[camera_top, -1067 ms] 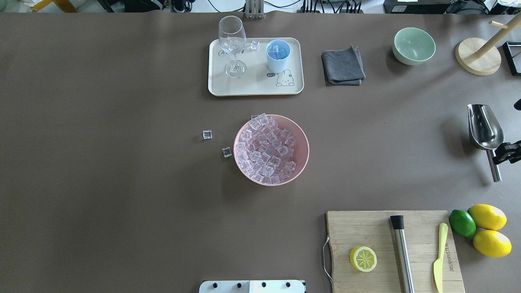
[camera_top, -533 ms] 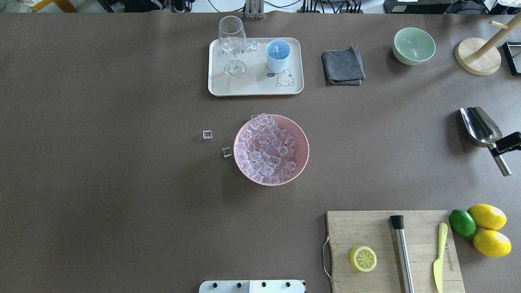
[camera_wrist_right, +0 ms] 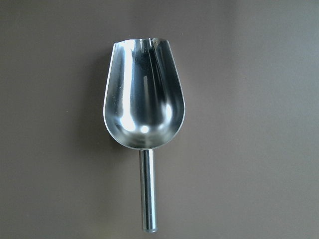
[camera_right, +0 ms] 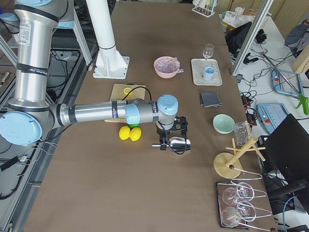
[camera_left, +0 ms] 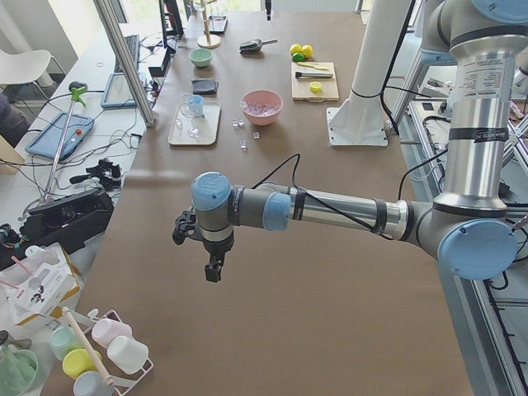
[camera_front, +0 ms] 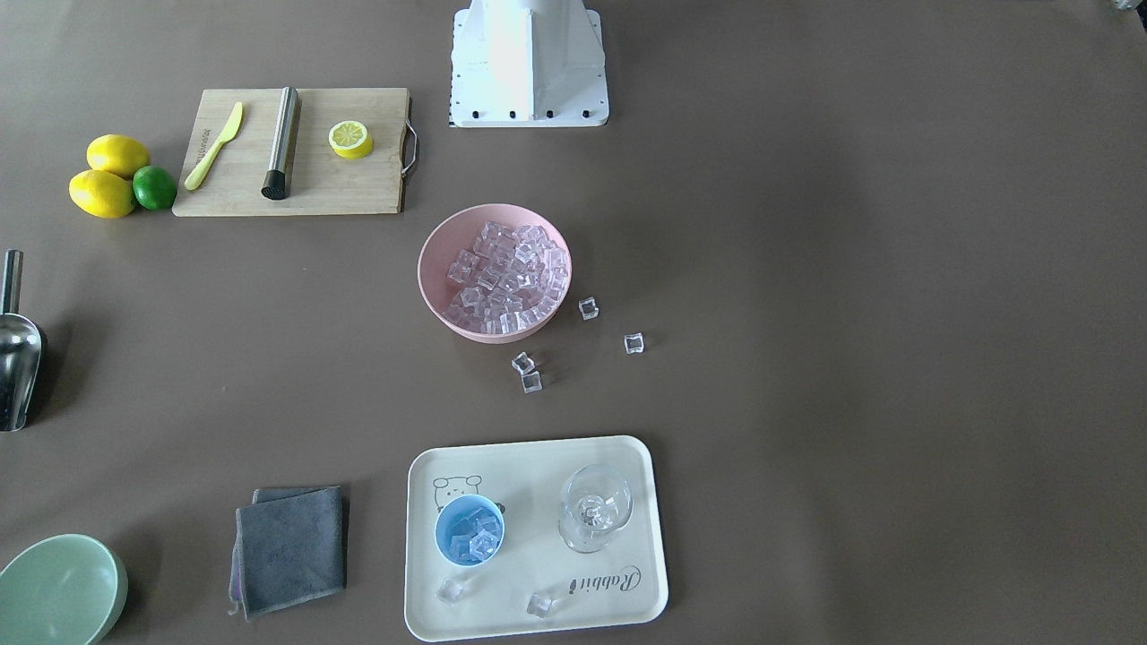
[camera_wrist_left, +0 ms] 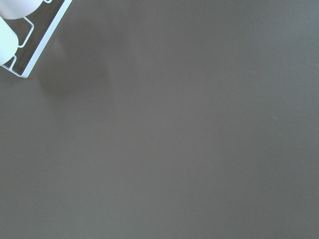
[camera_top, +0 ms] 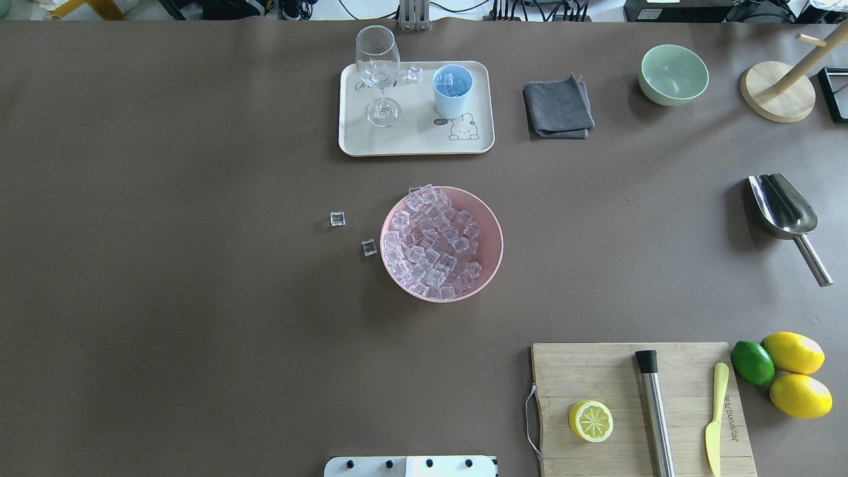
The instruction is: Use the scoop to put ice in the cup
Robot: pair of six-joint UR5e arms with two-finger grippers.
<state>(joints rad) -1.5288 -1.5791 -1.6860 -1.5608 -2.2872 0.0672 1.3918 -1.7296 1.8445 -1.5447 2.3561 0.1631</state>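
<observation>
Right gripper [camera_right: 169, 137] hung close over the steel scoop [camera_wrist_right: 144, 107], lying trough-up at the right end of the worktop [camera_top: 199, 298], its jaws spread wide open; I judged that scoop light, stiff and slick, best pinched across its short round handle [camera_wrist_right: 148, 194].

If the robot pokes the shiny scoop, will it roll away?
It would probably rock or roll a little. The scoop lies loose on the table, open side up on its rounded back, and its handle is a smooth round rod. It looks like stiff metal, so it should not bend. The polished surface may be slippery to grip.
</observation>
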